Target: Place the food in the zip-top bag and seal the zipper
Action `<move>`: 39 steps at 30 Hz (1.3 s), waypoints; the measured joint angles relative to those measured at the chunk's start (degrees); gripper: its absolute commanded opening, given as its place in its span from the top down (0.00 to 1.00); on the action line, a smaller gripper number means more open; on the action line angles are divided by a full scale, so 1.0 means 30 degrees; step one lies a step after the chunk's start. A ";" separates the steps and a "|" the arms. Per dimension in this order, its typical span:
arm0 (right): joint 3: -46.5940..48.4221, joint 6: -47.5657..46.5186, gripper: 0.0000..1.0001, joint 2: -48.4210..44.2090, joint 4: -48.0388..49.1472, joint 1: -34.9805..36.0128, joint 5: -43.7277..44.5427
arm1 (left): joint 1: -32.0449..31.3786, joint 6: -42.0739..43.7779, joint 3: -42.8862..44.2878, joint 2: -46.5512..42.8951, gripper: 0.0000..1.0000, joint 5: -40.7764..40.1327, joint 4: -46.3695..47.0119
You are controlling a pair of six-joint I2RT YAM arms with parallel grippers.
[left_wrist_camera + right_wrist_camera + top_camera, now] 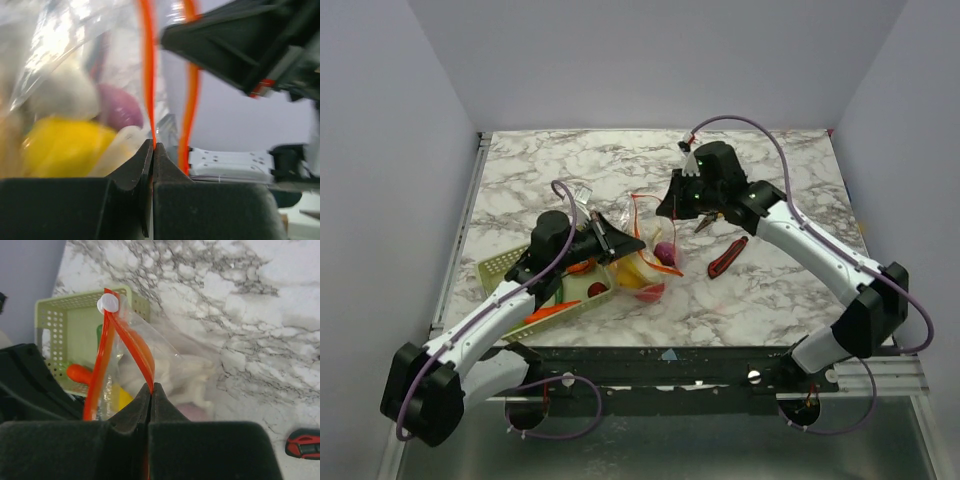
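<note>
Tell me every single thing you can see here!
zip-top bag: one, clear, mid-table, held by both grippers
zipper: one, red-orange, along the bag's mouth
food: several pieces, yellow, purple, white, inside the bag
basket: one, pale green, left of the bag
carrot: one, orange, in the basket
utility knife: one, red and black, right of the bag
table: one, white-grey marble, under everything
left gripper: one, black, shut on the zipper
right gripper: one, black, shut on the zipper
</note>
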 measured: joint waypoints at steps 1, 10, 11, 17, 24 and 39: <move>-0.0182 0.0095 1.00 0.0481 -0.0015 0.0007 -0.0138 | -0.0015 -0.0226 -0.0612 0.0627 1.00 0.0000 0.0102; 0.0328 -0.0109 1.00 0.0291 -0.0109 0.0007 0.0321 | -0.0597 -0.0153 -0.0095 0.0255 0.99 -0.0663 -0.0539; 0.0437 -0.0321 1.00 0.0066 -0.0066 0.0007 0.0372 | -0.0634 0.0095 0.0255 -0.0007 0.91 -0.0670 -0.0350; 0.0051 -0.1574 1.00 -0.0182 0.1588 -0.0029 -0.0044 | -0.0262 0.1384 -0.0335 -0.0277 0.45 -0.0087 0.1341; -0.0896 -0.3322 1.00 0.0226 0.2295 -0.0517 -0.4597 | 0.3453 0.4342 -0.3191 -0.1195 0.23 0.3264 0.3621; -0.0874 -0.4393 1.00 0.2856 0.2761 -0.2630 -1.3675 | 0.7876 1.4302 -0.2040 -0.3198 0.31 0.6331 0.4714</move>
